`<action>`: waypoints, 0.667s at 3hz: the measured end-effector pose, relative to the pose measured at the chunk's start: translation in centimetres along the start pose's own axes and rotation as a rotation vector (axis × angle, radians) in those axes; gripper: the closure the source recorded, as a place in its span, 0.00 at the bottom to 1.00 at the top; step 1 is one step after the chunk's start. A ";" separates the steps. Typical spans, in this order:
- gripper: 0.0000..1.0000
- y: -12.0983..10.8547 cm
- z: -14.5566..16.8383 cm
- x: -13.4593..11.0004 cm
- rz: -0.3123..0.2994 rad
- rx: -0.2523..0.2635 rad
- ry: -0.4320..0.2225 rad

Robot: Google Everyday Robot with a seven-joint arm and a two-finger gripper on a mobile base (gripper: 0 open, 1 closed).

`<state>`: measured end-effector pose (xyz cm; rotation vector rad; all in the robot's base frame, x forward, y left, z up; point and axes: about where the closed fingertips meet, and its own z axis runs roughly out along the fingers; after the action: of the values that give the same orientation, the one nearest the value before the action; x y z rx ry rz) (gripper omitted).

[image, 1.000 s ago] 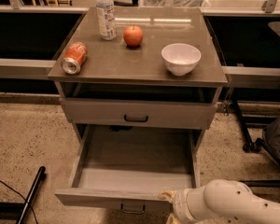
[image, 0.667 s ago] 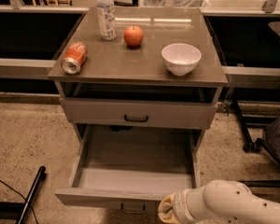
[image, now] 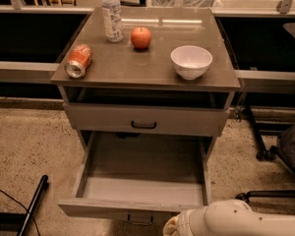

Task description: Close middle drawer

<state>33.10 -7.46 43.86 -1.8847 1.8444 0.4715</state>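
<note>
The middle drawer (image: 142,181) is pulled far out of the grey cabinet, and its plain grey inside is empty. Its low front runs along the bottom of the camera view, with a small dark bail handle (image: 140,221) at centre. My gripper (image: 171,226) sits at the bottom edge of the view, just right of that handle and in front of the drawer front. It sits at the end of my white arm (image: 236,219), which enters from the lower right. The upper drawer front (image: 145,119) is almost shut.
On the cabinet top (image: 152,68) stand a water bottle (image: 111,14), a red apple (image: 141,37), a white bowl (image: 191,61) and a red soda can (image: 78,61) lying on its side. A chair base (image: 273,156) stands at the right. A black rod (image: 33,205) lies on the floor at the left.
My gripper has moved down from the drawer front's top edge to just in front of it, near the handle. The drawer has stayed open.
</note>
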 end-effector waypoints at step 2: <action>0.81 -0.2 4.3 1.6 0.014 0.041 0.000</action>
<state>33.68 -6.48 39.44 -1.8458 1.8537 0.4351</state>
